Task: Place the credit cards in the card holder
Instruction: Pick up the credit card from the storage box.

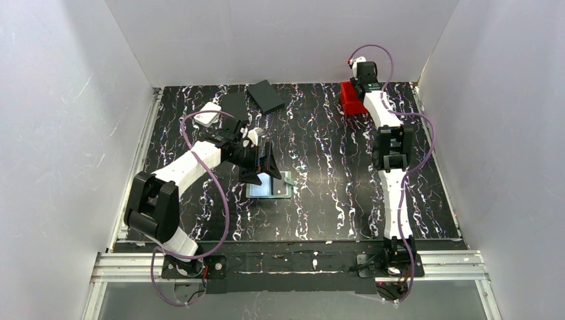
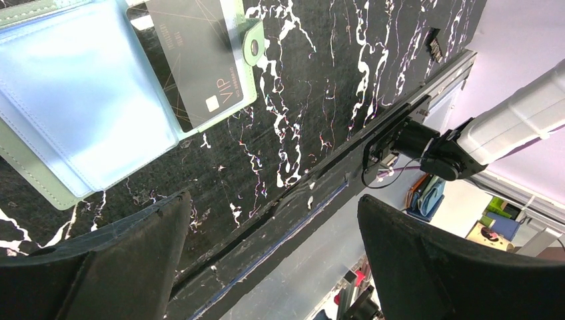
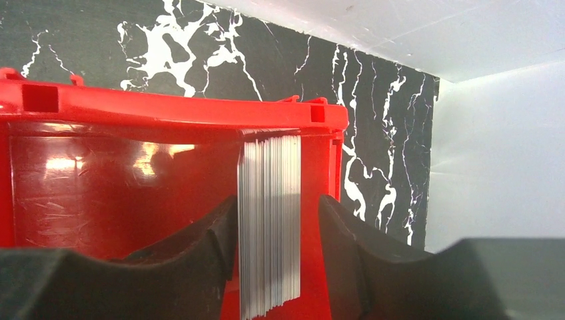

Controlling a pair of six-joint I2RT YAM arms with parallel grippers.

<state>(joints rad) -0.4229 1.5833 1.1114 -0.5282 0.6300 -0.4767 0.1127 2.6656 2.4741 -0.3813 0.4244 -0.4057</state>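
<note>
- White walls on three sides enclose a black surface [image 1: 333, 167] with white marble veining.
- Card holder [image 1: 270, 185]: sage green, lying open just off the surface's middle toward 8 o'clock, with pale blue clear pockets facing up.
- Dark card [image 2: 193, 60]: marked VIP, on the holder's half beside the snap tab. Whether it sits inside a pocket cannot be told.
- Left claw [image 2: 273, 200]: spread wide, holding nothing, hanging over the surface near the holder.
- Red bin [image 1: 350, 100]: at 1 o'clock, by the far wall.
- Credit cards [image 3: 270, 220]: a pale stack standing on edge inside the bin.
- Right claw [image 3: 278, 207]: down in the bin, partly spread astride the stack. One finger is at the stack's face; the other stands apart, with red showing between.
- Two black flat rectangles [image 1: 266, 95]: at 11 o'clock.
- White rounded box [image 1: 208, 115]: at 10 o'clock.
</note>
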